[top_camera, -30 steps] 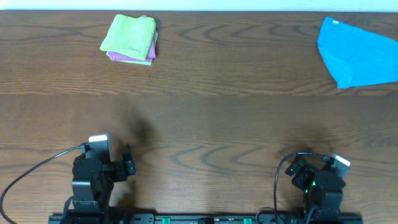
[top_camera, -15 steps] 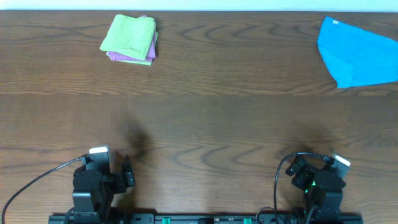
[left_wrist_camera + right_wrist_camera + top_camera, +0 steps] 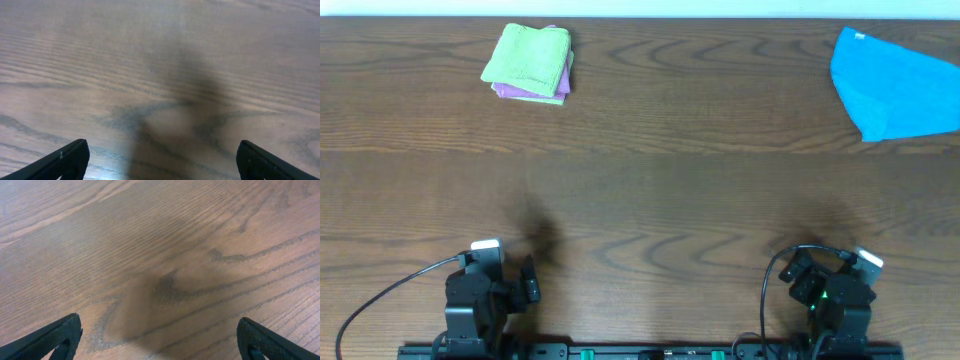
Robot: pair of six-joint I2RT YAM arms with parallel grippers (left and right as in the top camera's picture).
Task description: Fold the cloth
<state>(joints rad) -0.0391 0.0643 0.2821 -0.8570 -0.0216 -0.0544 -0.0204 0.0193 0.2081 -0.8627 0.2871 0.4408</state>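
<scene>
Lime-green, the cloth lies folded on a purple cloth at the counter's far left, apparently stacked as finished. At the near edge the left claw and right claw hang spread and empty, probably parked. A blue cloth lies far right.

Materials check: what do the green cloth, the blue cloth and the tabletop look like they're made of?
Lime-green folded square cloth: likely terry or microfibre, matte, with a faint ribbed nap.
Bright blue angular cloth: smoother thin fabric, flat even colour; weave too small to tell.
Brown table: wood or wood-look laminate, visible grain, low sheen.
</scene>
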